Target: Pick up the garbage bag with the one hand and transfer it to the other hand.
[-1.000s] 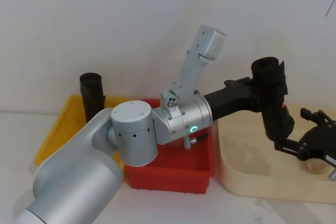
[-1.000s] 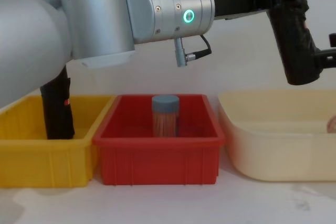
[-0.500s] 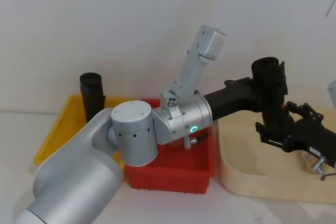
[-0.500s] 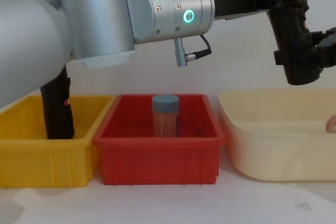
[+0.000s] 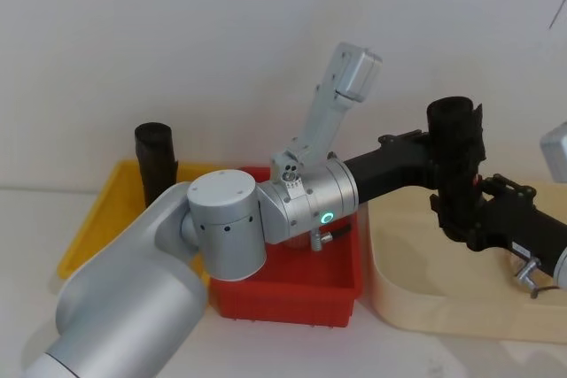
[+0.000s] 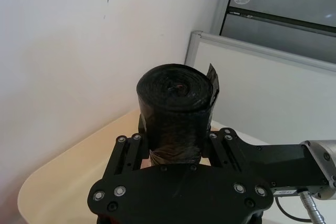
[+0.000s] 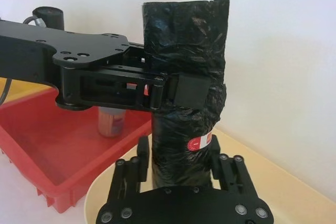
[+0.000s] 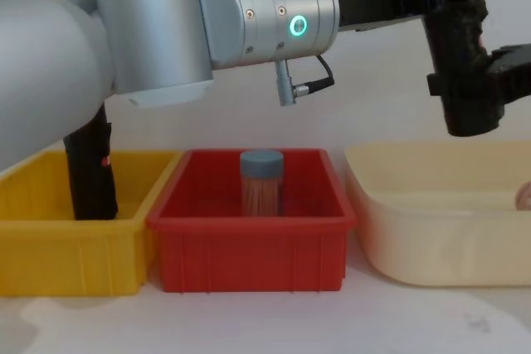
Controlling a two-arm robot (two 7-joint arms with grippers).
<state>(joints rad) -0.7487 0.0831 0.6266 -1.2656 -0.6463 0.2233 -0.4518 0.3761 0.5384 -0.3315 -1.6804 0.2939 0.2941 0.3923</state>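
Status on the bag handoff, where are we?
Done: the left claw has the black wrinkled plastic garbage bag roll lifted above the cream tub, shut on its upper part.
In hand: the right claw sits around the roll's lower end, at the red label; whether it has clamped yet can't be judged.
Left: right claw grips firmly, left claw opens and backs off.

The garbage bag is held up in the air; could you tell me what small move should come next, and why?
Probably shut the right gripper on the garbage bag. Its jaws flank the roll's lower end, seemingly unclamped, while the left gripper grips it higher up, so the left should hold on.
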